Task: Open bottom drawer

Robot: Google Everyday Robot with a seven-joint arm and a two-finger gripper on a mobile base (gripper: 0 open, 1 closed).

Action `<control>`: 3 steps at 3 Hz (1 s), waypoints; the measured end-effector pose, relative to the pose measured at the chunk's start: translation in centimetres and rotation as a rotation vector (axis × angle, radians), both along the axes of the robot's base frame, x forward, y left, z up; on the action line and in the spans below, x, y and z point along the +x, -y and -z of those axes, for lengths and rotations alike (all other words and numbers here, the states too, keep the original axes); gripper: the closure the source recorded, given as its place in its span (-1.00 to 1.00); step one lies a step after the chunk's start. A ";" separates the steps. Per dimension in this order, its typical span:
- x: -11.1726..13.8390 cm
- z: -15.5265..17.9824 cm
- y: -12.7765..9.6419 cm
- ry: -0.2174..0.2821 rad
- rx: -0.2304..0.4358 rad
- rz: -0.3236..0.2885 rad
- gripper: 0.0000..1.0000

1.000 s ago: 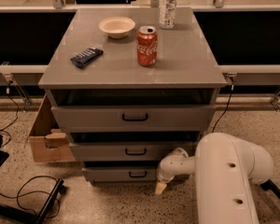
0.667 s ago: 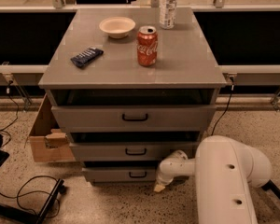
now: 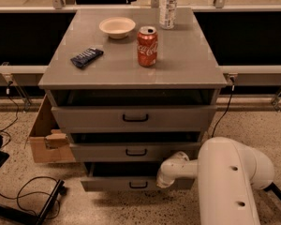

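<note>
Hand at bottom drawer front (right of handle)

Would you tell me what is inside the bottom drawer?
Inside the bottom drawer, only a dark strip shows, no contents visible. The middle drawer covers the rest. The gripper sits at the bottom drawer's front, right of the handle.

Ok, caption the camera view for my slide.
Robot's claw at the slightly open bottom drawer, right of its handle.
</note>
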State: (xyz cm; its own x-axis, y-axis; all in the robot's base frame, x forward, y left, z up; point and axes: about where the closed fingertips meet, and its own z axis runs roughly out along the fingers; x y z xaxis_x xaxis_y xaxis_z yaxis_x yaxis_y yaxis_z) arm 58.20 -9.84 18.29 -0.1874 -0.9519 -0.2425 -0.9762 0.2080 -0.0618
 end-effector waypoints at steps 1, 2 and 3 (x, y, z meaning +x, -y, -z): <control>0.0 -0.8 0.0 0.000 0.000 0.000 0.73; 0.0 -1.2 0.0 0.000 0.000 0.000 0.27; 0.0 -1.2 0.0 0.000 0.000 0.000 -0.20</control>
